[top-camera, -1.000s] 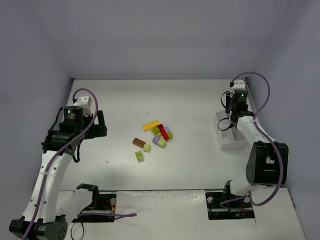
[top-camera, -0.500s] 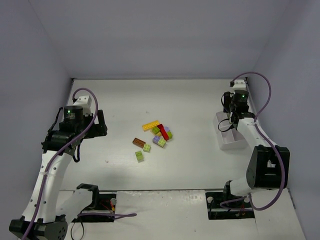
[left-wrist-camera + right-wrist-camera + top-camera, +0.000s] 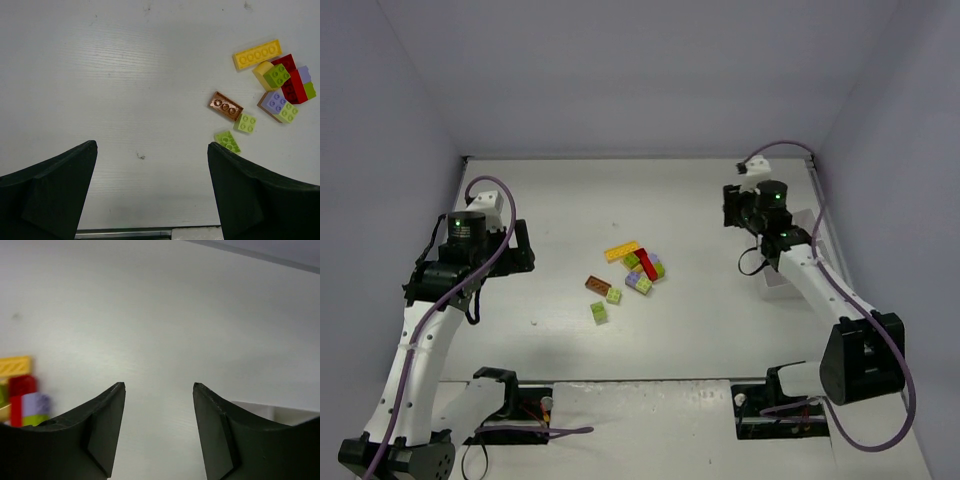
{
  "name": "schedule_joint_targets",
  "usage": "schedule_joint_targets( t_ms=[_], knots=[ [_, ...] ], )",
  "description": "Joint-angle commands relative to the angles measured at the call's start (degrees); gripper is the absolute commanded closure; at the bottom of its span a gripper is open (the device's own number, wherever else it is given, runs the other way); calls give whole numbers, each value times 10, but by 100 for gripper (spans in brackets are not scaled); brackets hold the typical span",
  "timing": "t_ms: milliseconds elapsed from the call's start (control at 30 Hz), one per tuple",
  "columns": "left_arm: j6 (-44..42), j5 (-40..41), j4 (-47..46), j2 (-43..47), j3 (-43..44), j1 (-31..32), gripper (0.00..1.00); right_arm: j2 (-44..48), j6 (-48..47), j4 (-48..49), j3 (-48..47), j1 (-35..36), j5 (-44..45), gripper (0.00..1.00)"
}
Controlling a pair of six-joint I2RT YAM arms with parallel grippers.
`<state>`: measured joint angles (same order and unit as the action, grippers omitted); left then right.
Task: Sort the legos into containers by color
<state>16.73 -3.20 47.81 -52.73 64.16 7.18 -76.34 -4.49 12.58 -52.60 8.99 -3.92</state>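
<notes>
Legos (image 3: 642, 266) sit in a loose pile in the middle of the table (image 3: 570, 200), well apart from the white tray (image 3: 280, 412) at the right edge, so each brick needs a trip across. Right gripper (image 3: 157, 386) has its jaws parted with nothing between them and faces the pile, I'd guess lining up a pick. Left gripper (image 3: 151, 145) hangs spread wide and empty left of the pile, probably just keeping clear.

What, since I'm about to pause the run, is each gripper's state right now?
Left gripper: open, holding nothing.
Right gripper: open, holding nothing.
</notes>
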Motion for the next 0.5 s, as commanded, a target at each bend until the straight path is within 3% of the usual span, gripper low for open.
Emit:
schedule_joint_targets(
  t_ms=[0, 300, 467],
  knots=[
    [5, -2, -18, -2, 26, 4, 15, 13, 3, 1, -22, 77, -64, 47],
    [11, 6, -4, -8, 49, 4, 15, -86, -10, -16, -69, 346, -86, 41],
    [11, 9, 10, -9, 63, 4, 15, -159, -31, -33, -120, 434, -85, 42]
  ],
)
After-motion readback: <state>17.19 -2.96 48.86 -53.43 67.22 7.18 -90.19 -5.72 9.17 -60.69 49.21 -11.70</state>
